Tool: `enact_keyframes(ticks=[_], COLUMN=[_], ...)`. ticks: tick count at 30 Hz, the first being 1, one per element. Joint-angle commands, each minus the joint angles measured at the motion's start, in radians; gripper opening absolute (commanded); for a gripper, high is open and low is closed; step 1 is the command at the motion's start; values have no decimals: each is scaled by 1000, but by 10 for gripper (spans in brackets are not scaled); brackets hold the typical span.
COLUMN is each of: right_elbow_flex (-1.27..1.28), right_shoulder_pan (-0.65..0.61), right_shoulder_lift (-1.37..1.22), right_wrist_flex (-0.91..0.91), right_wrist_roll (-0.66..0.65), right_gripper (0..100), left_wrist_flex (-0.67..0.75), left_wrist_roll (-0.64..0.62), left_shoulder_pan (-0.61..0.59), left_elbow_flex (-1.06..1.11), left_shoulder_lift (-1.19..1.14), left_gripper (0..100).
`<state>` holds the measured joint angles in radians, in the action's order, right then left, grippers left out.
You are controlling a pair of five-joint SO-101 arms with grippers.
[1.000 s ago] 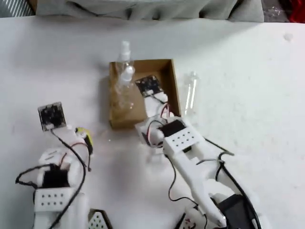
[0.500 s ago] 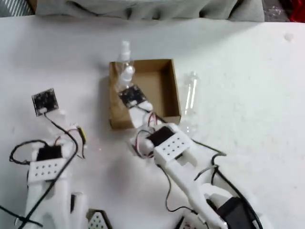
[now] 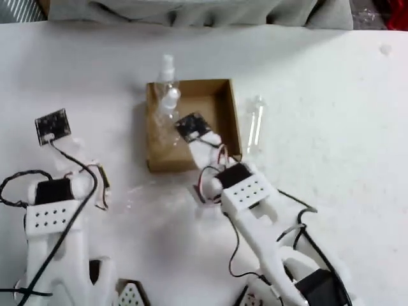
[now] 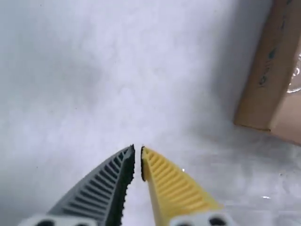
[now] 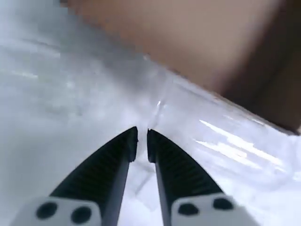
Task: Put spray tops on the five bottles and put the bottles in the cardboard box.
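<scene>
Brown corrugated cardboard forms the box (image 3: 207, 102), a shallow open square tray on the matte white desk (image 3: 331, 95). We see its raw-edged corner in the left wrist view (image 4: 273, 70) and a blurred tan wall in the right wrist view (image 5: 188, 37).

Three bottles are thin, clear, glossy plastic cylinders. The boxed bottle (image 3: 167, 124) sits along the left side of the box and carries a white spray top (image 3: 171, 97). We cannot tell whether it stands or lies. The rear bottle (image 3: 167, 69), also capped in white, stands at the far left corner of the box, and we cannot tell whether it is inside the wall or just behind it. The bare bottle (image 3: 255, 124) lies uncapped on the desk just beside the right wall of the box.

The left hand (image 4: 138, 162) has one grey and one yellow finger, both saw-toothed. They are closed to a hairline slit with nothing between them, over bare desk near the box's front left corner.

The right hand (image 5: 142, 141) has two black toothed fingers, likewise drawn together and gripping nothing. We place it over the desk just in front of the box, with a clear bottle wall (image 5: 225, 136) just past its tips.
</scene>
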<state>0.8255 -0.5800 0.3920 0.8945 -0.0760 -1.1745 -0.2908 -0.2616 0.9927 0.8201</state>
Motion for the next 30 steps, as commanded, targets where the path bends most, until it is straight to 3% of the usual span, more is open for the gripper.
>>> enact_keyframes(ticks=[1, 9, 24, 30], right_elbow_flex=[6, 9, 63, 152], right_shoulder_pan=[19, -54, -352, -325], right_shoulder_lift=[27, -53, -93, 97], right_wrist_flex=[-53, -134, -156, -154], right_wrist_roll=[14, 21, 15, 12], right_gripper=[16, 16, 16, 18], left_wrist_flex=[-26, -83, -155, -158], left_wrist_roll=[-14, -12, 43, 37], left_shoulder_pan=[-5, 1, -4, -39], left_elbow_flex=[-61, -66, -68, -83], left_shoulder_lift=[-8, -8, -8, -8], left_gripper=[21, 21, 21, 115])
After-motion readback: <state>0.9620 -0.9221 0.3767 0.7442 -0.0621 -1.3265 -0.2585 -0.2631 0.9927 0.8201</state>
